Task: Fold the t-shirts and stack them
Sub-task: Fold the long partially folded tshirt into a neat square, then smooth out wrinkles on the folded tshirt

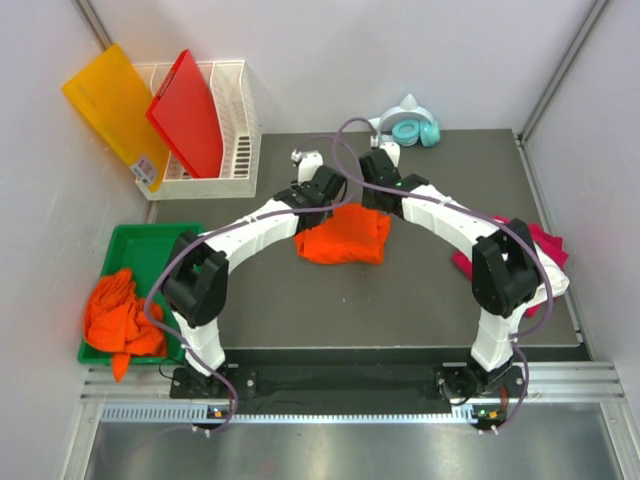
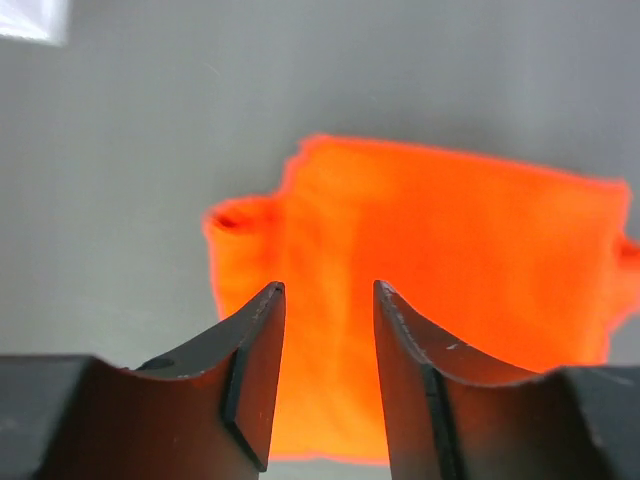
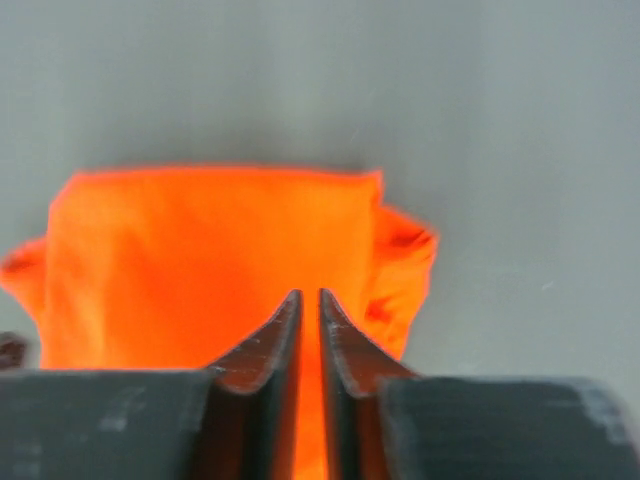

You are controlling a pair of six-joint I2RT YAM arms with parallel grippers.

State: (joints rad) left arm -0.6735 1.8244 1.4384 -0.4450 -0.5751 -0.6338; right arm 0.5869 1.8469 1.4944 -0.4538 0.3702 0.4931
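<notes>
A folded bright orange t-shirt (image 1: 345, 238) lies flat on the dark table, and it fills the left wrist view (image 2: 450, 250) and the right wrist view (image 3: 210, 250). My left gripper (image 1: 322, 195) hovers over its far left edge, open (image 2: 328, 290), with nothing between the fingers. Over the far right edge my right gripper (image 1: 378, 195) shows only a narrow gap (image 3: 309, 295), with the shirt visible below through it. More orange t-shirts (image 1: 120, 310) are heaped in a green tray (image 1: 150, 232) at the left. A magenta-pink t-shirt (image 1: 545, 240) lies at the table's right edge partly under a white one (image 1: 557, 285).
A white basket (image 1: 238, 130) at the back left holds a red board (image 1: 190, 110), and a yellow-orange board (image 1: 115, 105) leans beside it. A teal and white object (image 1: 412, 128) sits at the table's back edge. Both arms arch over the table's middle.
</notes>
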